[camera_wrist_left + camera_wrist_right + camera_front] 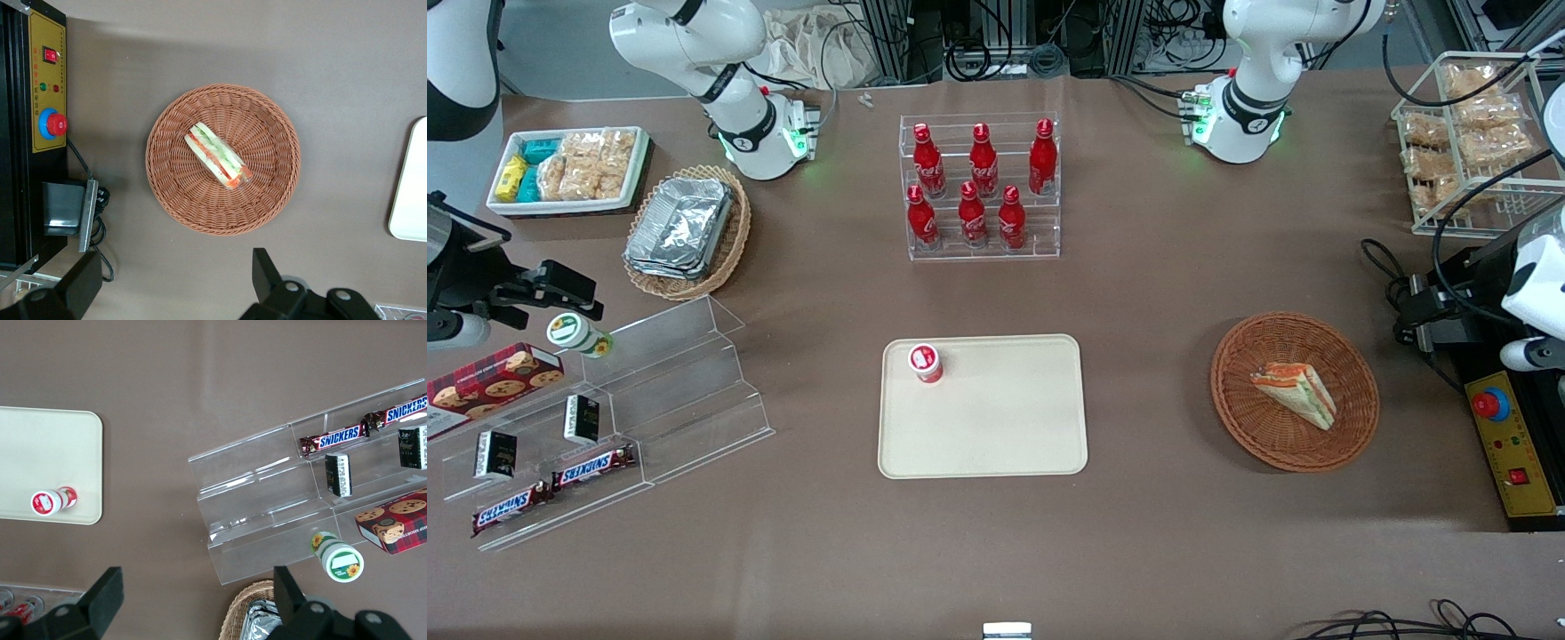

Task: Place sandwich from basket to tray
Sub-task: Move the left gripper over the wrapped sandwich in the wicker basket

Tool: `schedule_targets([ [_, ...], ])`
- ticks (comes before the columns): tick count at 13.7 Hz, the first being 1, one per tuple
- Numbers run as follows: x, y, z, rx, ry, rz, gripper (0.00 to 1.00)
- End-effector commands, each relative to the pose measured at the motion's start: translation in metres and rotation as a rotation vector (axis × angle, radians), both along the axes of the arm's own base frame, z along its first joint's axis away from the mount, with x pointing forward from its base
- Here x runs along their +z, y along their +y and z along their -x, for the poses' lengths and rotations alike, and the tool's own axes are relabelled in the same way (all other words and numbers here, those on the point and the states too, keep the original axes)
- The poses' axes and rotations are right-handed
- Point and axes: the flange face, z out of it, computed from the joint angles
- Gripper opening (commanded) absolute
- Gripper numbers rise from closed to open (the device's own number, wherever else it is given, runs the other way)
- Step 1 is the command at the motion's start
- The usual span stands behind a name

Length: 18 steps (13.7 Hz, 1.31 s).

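The small triangular sandwich [1296,393] of white bread with orange, red and green layers lies on its side in the round reddish-brown woven wicker basket [1352,427], near the middle of the bowl. The basket stands on the brown table toward the working arm's end, well apart from the flat cream-beige rectangular plastic tray [996,418] at the table's centre. A small red-and-white lidded cup [926,363] stands upright on the tray near one of its corners farther from the front camera; the rest of the tray is bare.

The left gripper [177,287] hangs high above the table just beside the basket, its two fingers spread wide and holding nothing.

By my judgement the task is at its opening step, the approach, with nothing lifted yet. The next move calls for bringing the gripper over the sandwich, turning the fingers to straddle the wedge across its bread faces, descending into the shallow bowl, and closing gently so the soft bread is not crushed.
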Motion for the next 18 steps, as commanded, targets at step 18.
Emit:
schedule_targets([
  [18,-0.104,-0.013,0.016,0.158,0.063,0.069,1.00],
])
